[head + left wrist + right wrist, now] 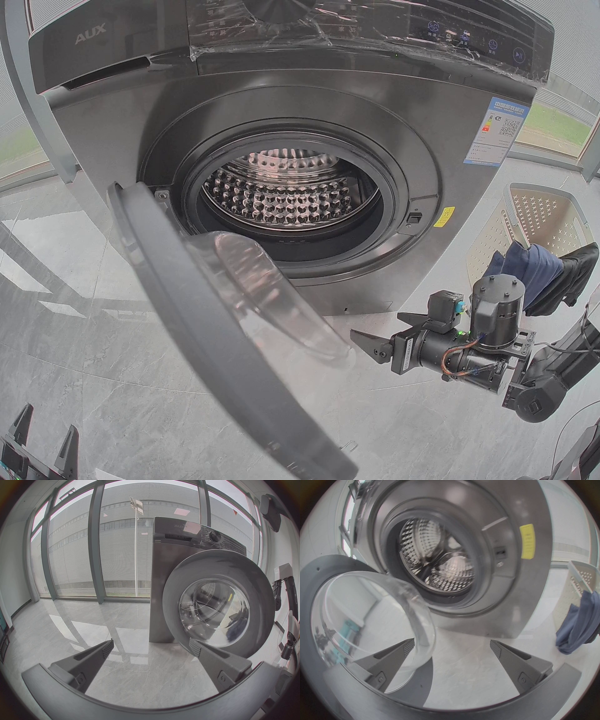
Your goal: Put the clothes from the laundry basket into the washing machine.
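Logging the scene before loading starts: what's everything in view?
washing machine: one, dark grey, straight ahead
door: one, grey with clear glass, swung open leftward
drum: one, silver, no clothes visible inside
laundry basket: one, cream, right of the machine
blue garment: one, draped over the basket rim
black garment: one, on the rim beside the blue
right gripper: one, dark grey, open, low before the machine
left gripper: one, dark grey, open, low at left
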Controlling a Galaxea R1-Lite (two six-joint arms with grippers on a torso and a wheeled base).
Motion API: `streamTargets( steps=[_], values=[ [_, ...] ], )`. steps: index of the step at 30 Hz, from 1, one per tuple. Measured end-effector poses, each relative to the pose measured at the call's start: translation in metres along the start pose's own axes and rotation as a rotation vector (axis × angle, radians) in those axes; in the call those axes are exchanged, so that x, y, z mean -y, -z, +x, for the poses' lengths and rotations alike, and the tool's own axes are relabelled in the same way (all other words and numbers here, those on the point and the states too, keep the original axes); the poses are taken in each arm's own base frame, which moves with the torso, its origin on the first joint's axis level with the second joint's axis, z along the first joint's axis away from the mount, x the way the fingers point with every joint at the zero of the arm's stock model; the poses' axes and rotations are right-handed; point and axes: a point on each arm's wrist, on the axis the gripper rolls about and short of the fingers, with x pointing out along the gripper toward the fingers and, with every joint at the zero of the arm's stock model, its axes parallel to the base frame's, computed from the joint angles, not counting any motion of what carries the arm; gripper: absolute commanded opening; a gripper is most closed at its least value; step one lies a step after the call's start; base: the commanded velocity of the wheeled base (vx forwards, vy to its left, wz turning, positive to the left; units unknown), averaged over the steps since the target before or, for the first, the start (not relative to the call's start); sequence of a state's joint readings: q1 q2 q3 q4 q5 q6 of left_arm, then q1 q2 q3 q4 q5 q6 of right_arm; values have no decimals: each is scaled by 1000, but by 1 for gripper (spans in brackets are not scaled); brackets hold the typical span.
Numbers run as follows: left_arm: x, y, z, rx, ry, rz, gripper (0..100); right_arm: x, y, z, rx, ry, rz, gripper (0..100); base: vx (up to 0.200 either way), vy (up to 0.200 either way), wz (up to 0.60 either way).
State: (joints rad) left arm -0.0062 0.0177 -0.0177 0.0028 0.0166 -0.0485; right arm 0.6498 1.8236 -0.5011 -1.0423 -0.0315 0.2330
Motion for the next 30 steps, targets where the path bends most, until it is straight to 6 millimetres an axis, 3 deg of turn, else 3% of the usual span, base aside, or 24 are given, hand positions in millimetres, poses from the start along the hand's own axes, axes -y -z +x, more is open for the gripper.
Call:
streamTargets(
  steps=[11, 15, 26, 30],
  values=[
    [0, 0, 0, 0, 0, 0, 100, -19, 10, -3, -20, -67, -5, 100, 0, 0, 0],
    [0, 0, 0, 0, 0, 0, 100, -20, 9, 1, 4, -71, -6, 100, -200, 0, 0],
    [0, 0, 0, -1, 0, 0, 100, -24, 8, 30, 44, -79, -13, 100, -200, 0, 0],
    [0, 0, 0, 0, 0, 0, 100, -31, 7, 42, 58, -98, -17, 100, 0, 0, 0]
  ],
)
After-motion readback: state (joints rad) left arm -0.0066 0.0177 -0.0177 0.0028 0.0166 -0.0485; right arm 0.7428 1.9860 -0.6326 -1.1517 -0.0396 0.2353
